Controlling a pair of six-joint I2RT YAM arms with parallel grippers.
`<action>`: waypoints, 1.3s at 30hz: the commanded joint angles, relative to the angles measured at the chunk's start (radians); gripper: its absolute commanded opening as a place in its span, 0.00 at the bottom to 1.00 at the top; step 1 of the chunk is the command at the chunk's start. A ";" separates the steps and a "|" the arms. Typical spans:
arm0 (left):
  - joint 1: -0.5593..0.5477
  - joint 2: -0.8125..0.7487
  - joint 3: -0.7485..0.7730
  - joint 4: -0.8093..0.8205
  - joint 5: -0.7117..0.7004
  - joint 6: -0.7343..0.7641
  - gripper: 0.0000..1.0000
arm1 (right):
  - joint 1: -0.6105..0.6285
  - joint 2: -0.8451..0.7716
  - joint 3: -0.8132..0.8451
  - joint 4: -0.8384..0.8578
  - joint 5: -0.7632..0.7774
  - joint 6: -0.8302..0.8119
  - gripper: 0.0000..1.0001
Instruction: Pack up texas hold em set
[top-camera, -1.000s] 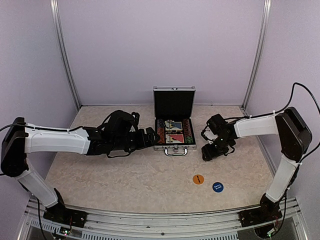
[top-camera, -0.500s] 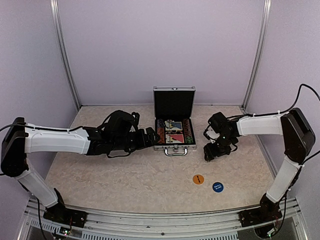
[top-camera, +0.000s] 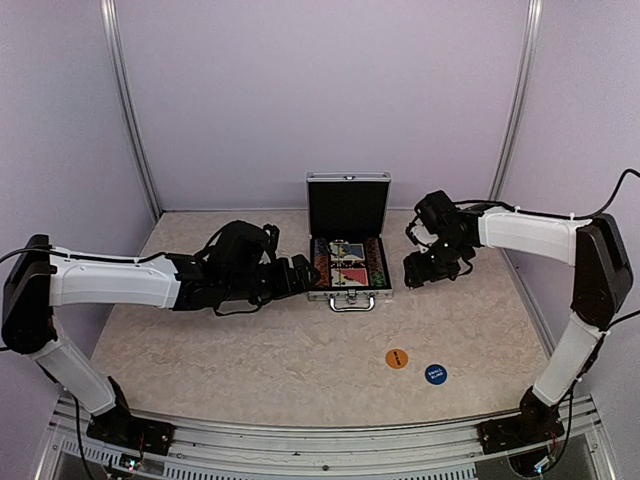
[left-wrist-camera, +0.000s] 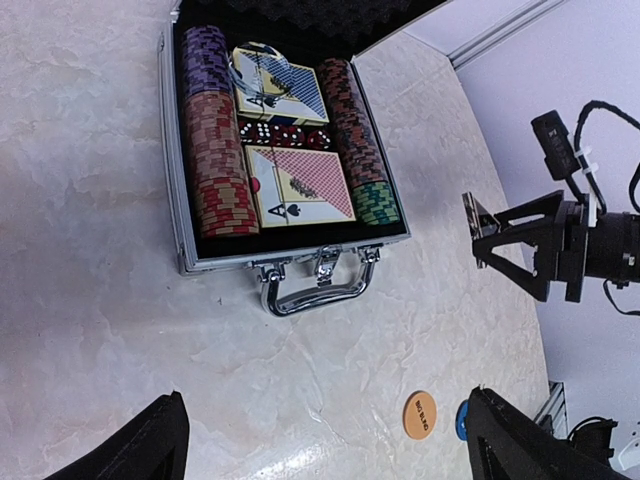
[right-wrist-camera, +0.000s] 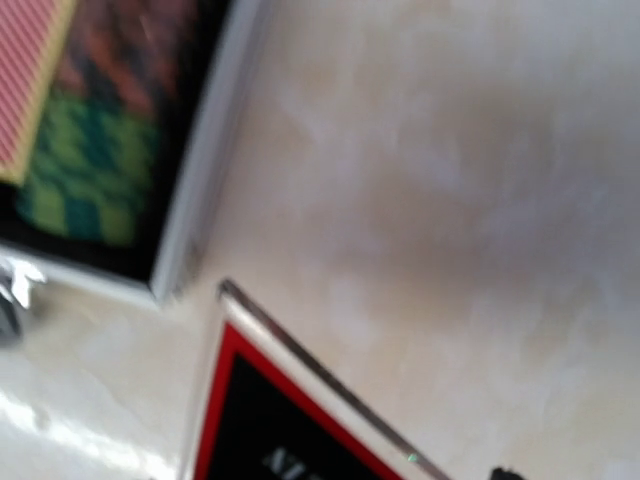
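Observation:
The texas hold em set's silver briefcase (top-camera: 348, 293) lies open mid-table, lid (top-camera: 347, 205) upright. It holds card decks (left-wrist-camera: 300, 185), red chips (left-wrist-camera: 215, 165) and green chips (left-wrist-camera: 378, 200). My left gripper (top-camera: 305, 272) stands wide open just left of the case with nothing between its fingers (left-wrist-camera: 160, 445). Just right of the case hovers my right gripper (top-camera: 418, 272), shut on the dark triangular marker (right-wrist-camera: 270, 410), which is black with a red border. An orange disc (top-camera: 397, 358) and a blue disc (top-camera: 435, 374) lie on the table nearer the front.
The case's chrome handle (left-wrist-camera: 315, 285) points toward the front of the table. Pale walls with metal posts (top-camera: 130, 110) close in the back and sides. The case's right rim (right-wrist-camera: 200, 170) is close beside the marker.
My right gripper has lifted the marker up off the table. The left arm has not moved.

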 joint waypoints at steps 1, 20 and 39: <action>-0.005 -0.012 -0.015 0.015 0.002 -0.004 0.95 | -0.002 0.053 0.088 -0.017 0.015 0.019 0.66; 0.010 -0.045 -0.063 0.005 -0.016 -0.008 0.95 | 0.072 0.387 0.554 -0.099 0.035 0.092 0.66; 0.044 -0.155 -0.169 -0.009 -0.033 -0.023 0.95 | 0.131 0.691 0.906 -0.173 0.104 0.185 0.68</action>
